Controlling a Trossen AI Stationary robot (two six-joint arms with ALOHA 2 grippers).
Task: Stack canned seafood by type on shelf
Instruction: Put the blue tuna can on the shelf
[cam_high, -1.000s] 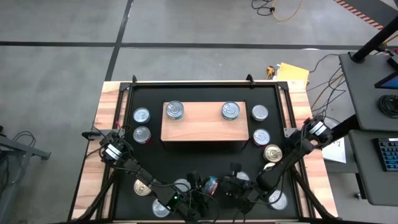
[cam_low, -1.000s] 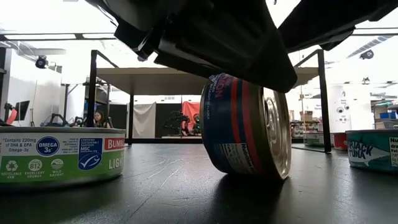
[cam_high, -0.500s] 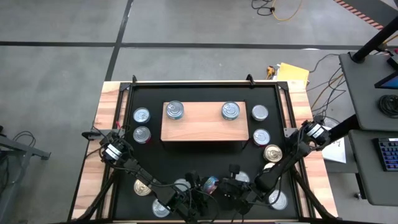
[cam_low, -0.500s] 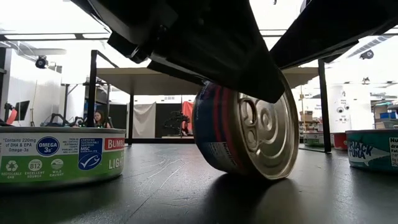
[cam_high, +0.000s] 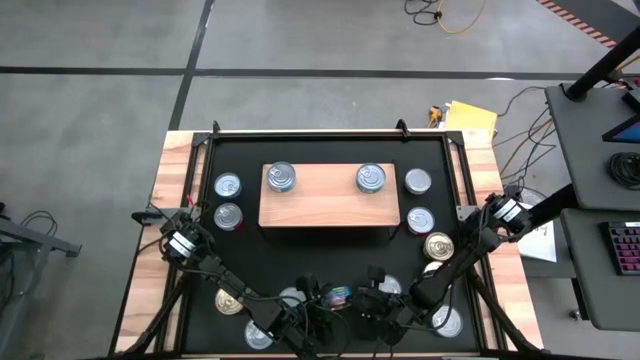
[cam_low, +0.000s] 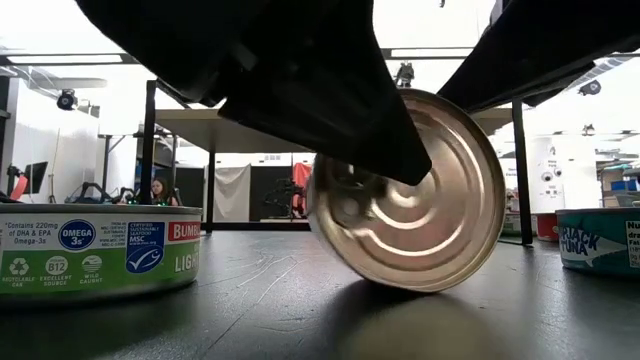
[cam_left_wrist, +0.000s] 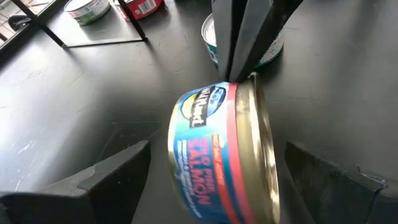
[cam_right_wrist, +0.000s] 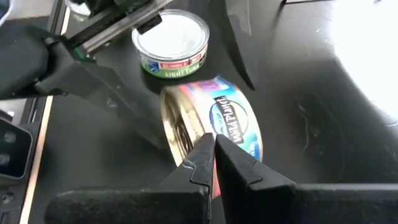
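The left claw (cam_left_wrist: 205, 180) stands spread wide, its fingers either side of a blue-and-red salmon can (cam_left_wrist: 221, 152) that is tipped on its edge on the black desk (cam_left_wrist: 81, 106). The right claw (cam_right_wrist: 213, 155), pinched shut, presses its tips against the can's rim. Both arms reach low over the near edge. The metal lid is ridged and shiny; the wooden shelf (cam_high: 325, 205) lies well beyond.
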